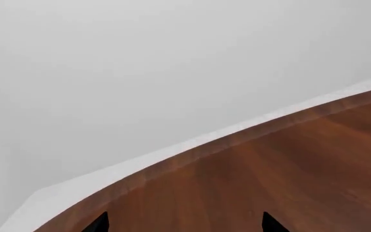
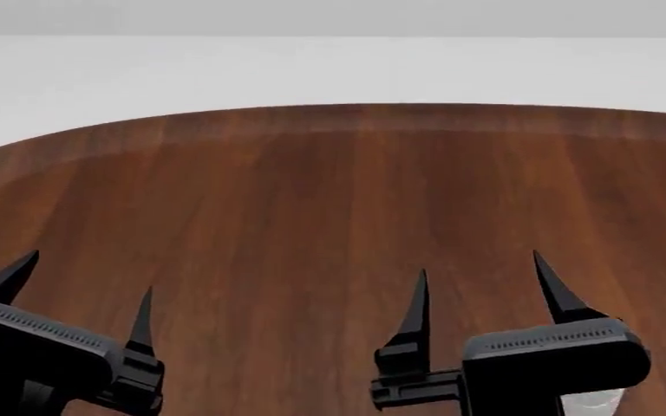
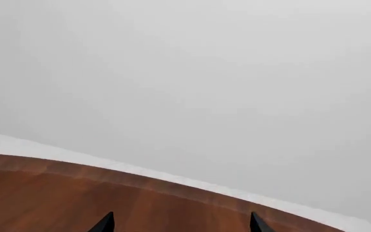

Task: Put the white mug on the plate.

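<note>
The white mug and the plate are not in view in any frame. My left gripper [image 2: 88,276] is open and empty above the near left of the brown wooden table [image 2: 333,182]. My right gripper [image 2: 479,264] is open and empty above the near right of the table. A small pale patch [image 2: 595,402] shows under the right gripper's body at the picture's lower edge; I cannot tell what it is. In the left wrist view the left gripper [image 1: 185,223] shows only two black fingertips over bare wood. In the right wrist view the right gripper [image 3: 181,223] shows the same.
The table's curved far edge [image 2: 345,111] meets a plain white floor and grey wall behind it. The left wrist view shows the table's rounded edge [image 1: 192,152]; the right wrist view shows it too [image 3: 172,186]. No other objects show.
</note>
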{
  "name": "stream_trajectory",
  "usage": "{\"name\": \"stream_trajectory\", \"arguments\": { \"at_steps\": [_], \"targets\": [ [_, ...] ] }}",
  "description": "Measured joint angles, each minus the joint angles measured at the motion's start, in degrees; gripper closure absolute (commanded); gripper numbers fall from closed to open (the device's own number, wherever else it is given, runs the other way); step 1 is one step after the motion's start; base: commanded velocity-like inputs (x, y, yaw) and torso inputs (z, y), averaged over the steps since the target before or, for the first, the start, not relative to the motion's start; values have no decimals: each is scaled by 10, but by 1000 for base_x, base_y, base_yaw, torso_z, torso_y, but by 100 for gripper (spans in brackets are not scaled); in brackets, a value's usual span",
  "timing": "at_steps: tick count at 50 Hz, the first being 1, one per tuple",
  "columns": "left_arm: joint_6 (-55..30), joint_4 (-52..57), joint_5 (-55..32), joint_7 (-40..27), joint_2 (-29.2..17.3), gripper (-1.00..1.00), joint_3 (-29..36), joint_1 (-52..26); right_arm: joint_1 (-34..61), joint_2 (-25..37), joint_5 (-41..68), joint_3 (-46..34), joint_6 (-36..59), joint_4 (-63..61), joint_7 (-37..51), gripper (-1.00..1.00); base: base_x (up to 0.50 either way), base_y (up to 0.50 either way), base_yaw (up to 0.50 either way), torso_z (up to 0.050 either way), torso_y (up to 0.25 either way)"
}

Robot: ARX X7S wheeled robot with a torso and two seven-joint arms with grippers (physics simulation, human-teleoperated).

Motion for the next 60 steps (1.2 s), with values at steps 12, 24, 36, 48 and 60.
{"name": "stream_trajectory", "arguments": {
  "at_steps": [12,24,36,48,60],
  "targets": [
    [-5,0,1,-3,1,-100,7,-3,-13,-8,11,9,-12,28,8,-100,70,0,0,0,0],
    [0,-12,-2,-5,2,-100,9,-5,-39,-25,32,43,-17,42,41,-100,0,0,0,0,0],
    [8,-20,-8,-5,1,-100,7,-5,-71,-41,54,67,-8,33,68,-100,0,0,0,0,0],
    [12,-22,-12,-6,-2,-100,5,-3,-87,-51,67,81,-11,47,83,-100,0,0,0,0,0],
    [12,-20,-14,-8,-4,-100,7,-3,-98,-61,78,92,-26,77,93,-100,0,0,0,0,0]
  ]
}}
